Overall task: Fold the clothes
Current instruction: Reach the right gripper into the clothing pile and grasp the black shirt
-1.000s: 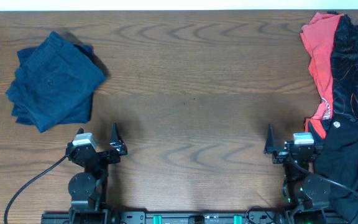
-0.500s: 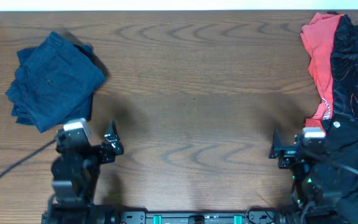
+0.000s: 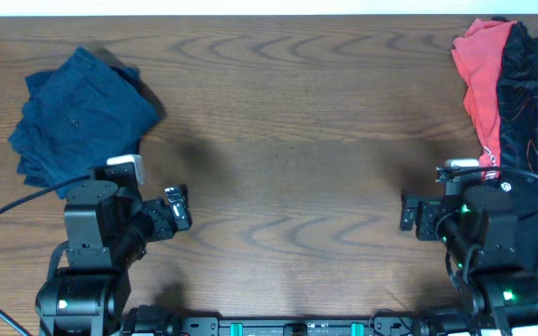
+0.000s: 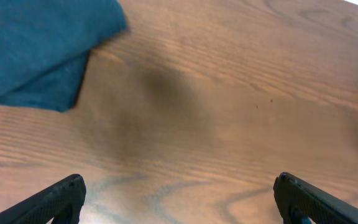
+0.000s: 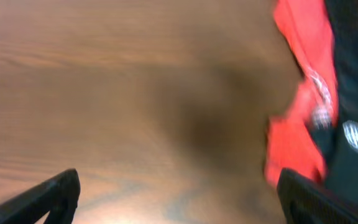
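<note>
Folded dark blue shorts [image 3: 80, 119] lie at the table's far left; their corner shows in the left wrist view [image 4: 39, 46]. A heap of unfolded clothes, a red garment [image 3: 479, 70] and black garments [image 3: 530, 121], lies at the right edge; it shows blurred in the right wrist view [image 5: 306, 93]. My left gripper [image 3: 177, 207] is open and empty above bare wood, right of the shorts; its fingertips frame bare table in its wrist view [image 4: 179, 199]. My right gripper [image 3: 407, 217] is open and empty, just left of the heap, also seen in its wrist view [image 5: 179, 199].
The wooden table [image 3: 288, 140] stretches between the shorts and the heap. Both arm bases stand at the front edge, with a cable [image 3: 17, 210] trailing from the left arm.
Both arms have risen from their rest pose and swung up over the table's front. The right gripper turned almost in place beside the heap. The clothes have not moved.
</note>
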Controlling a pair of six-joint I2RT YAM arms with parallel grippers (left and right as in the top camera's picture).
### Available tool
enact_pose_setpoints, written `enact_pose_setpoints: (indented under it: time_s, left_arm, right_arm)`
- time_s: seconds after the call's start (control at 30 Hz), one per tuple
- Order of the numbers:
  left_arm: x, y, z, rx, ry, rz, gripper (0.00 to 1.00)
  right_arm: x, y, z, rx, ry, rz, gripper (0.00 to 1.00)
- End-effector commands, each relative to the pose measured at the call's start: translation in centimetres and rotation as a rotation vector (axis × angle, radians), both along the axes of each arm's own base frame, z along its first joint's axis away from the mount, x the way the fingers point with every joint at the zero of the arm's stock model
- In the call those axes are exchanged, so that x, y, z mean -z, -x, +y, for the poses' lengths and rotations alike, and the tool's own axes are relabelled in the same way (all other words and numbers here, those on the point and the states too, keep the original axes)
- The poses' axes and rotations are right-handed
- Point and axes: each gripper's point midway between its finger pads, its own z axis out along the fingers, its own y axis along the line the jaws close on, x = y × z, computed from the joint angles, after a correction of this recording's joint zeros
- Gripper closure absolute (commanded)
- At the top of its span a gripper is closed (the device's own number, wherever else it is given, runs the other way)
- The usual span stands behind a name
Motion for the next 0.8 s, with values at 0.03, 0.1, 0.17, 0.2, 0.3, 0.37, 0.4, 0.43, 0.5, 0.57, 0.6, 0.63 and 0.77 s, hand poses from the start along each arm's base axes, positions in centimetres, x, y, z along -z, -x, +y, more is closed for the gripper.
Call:
enact_pose_setpoints:
  time_s: [0.03, 0.1, 0.17, 0.2, 0.3, 0.37, 0.4, 0.43, 0.5, 0.57, 0.6, 0.63, 0.77]
  left_arm:
    - [-0.5, 0.3, -0.6, 0.016, 0.036, 0.003, 0.02]
    - [-0.5, 0.4, -0.6, 0.016, 0.036, 0.007, 0.02]
    - [-0.5, 0.3, -0.6, 0.016, 0.036, 0.006, 0.02]
    - [-0.5, 0.3, -0.6, 0.015, 0.036, 0.003, 0.02]
    - [-0.7, 0.1, -0.6, 0.016, 0.036, -0.008, 0.02]
    - [-0.8, 0.0, -0.6, 0.016, 0.036, -0.011, 0.02]
    - [-0.8, 0.0, -0.6, 0.016, 0.036, -0.012, 0.02]
    - [-0.8, 0.0, -0.6, 0.016, 0.036, -0.012, 0.02]
    - [-0.8, 0.0, -0.6, 0.016, 0.036, -0.012, 0.02]
    - [-0.8, 0.0, -0.6, 0.015, 0.036, -0.012, 0.02]
    - [-0.8, 0.0, -0.6, 0.015, 0.036, -0.013, 0.02]
    - [-0.8, 0.0, -0.6, 0.015, 0.036, -0.014, 0.02]
    - [-0.9, -0.1, -0.6, 0.016, 0.036, -0.021, 0.02]
  right_arm:
    - [2.0, 4.0, -7.6, 0.627, 0.045, 0.095, 0.01]
    - [3.1, 6.0, -9.2, 0.792, 0.07, 0.134, 0.01]
    - [4.1, 6.6, -9.6, 0.843, 0.078, 0.162, 0.01]
    - [4.8, 6.8, -9.7, 0.863, 0.079, 0.178, 0.01]
    - [6.4, 7.6, -10.2, 0.933, 0.087, 0.208, 0.01]
    - [7.5, 8.3, -10.4, 0.96, 0.104, 0.239, 0.01]
    - [8.0, 8.5, -10.5, 0.967, 0.11, 0.252, 0.01]
    - [8.6, 8.8, -10.6, 0.98, 0.112, 0.263, 0.01]
    - [9.4, 9.3, -10.8, 1.005, 0.113, 0.279, 0.01]
    - [10.1, 9.8, -10.9, 1.027, 0.117, 0.294, 0.03]
    - [10.3, 10.0, -11.0, 1.034, 0.119, 0.3, 0.04]
    - [10.6, 10.2, -11.1, 1.04, 0.119, 0.303, 0.05]
    - [11.4, 10.7, -11.4, 1.06, 0.119, 0.311, 0.07]
